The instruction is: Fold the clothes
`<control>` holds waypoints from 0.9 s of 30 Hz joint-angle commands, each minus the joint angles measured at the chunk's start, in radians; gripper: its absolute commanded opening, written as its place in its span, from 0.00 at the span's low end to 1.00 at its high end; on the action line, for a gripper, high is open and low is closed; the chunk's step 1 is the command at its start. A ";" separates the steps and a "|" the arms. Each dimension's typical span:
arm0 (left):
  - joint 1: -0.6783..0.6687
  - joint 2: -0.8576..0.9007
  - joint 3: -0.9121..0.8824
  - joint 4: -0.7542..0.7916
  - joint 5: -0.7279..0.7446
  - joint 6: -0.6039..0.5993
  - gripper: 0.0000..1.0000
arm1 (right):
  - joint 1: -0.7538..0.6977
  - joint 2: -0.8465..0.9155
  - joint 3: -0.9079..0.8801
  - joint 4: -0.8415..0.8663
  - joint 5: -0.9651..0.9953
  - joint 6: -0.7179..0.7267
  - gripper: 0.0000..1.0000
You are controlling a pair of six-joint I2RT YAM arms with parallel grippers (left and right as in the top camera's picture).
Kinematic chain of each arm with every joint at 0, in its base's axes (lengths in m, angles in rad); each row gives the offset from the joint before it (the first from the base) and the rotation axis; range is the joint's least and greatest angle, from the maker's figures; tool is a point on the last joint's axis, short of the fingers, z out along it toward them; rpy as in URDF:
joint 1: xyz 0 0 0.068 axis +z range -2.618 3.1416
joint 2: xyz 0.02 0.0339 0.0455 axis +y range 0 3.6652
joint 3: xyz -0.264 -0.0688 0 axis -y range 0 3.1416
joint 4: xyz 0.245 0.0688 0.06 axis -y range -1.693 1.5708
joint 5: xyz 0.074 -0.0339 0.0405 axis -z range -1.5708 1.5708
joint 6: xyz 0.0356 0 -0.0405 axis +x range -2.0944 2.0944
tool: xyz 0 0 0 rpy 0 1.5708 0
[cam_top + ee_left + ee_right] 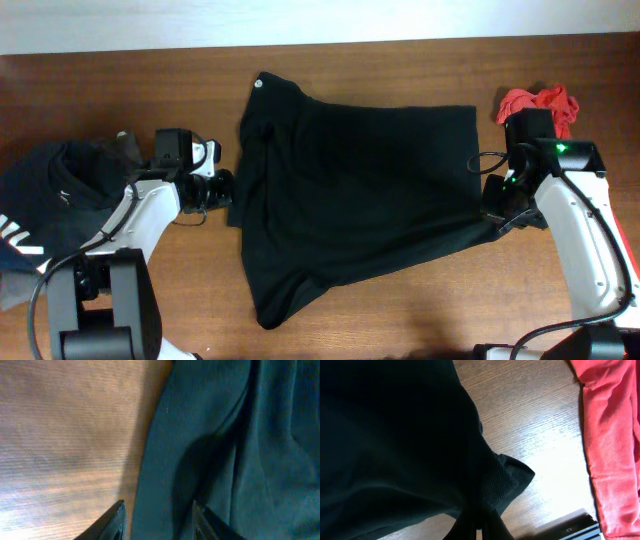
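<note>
The black garment (350,190) lay spread on the counter (420,320), its long axis running between both arms. The right pincer (497,216) was clamped on its corner. The left pincer (224,188) stood apart, straddling its edge just ahead.

My desk (400,320) is grained wood with a faint sheen; the black garment (350,190) is matt cloth, the red garment (610,435) finely textured.

No readable text anywhere, tbh
The black garment (350,190) has a tiny round white logo (259,84) at one corner, way too small to read.
</note>
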State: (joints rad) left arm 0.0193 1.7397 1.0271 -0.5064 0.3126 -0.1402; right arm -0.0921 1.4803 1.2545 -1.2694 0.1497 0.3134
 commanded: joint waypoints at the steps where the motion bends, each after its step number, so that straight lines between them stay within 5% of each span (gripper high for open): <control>1: 0.003 0.033 0.008 0.018 -0.056 0.041 0.43 | -0.007 0.000 -0.002 0.002 0.019 0.006 0.06; 20: 0.000 0.142 0.008 0.095 0.042 0.089 0.42 | -0.007 0.000 -0.002 0.013 0.019 0.006 0.06; 22: 0.001 0.142 0.008 0.095 0.039 0.089 0.30 | -0.007 0.000 -0.002 0.013 0.019 0.006 0.06; 24: 0.002 0.142 0.008 0.097 0.039 0.089 0.00 | -0.007 0.000 -0.002 0.013 0.019 0.006 0.06; 27: 0.002 0.142 0.008 0.099 0.034 0.089 0.00 | -0.007 0.000 -0.002 0.013 0.019 0.006 0.06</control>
State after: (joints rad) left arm 0.0200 1.8648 1.0336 -0.4099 0.3332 -0.0643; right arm -0.0921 1.4803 1.2545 -1.2583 0.1493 0.3138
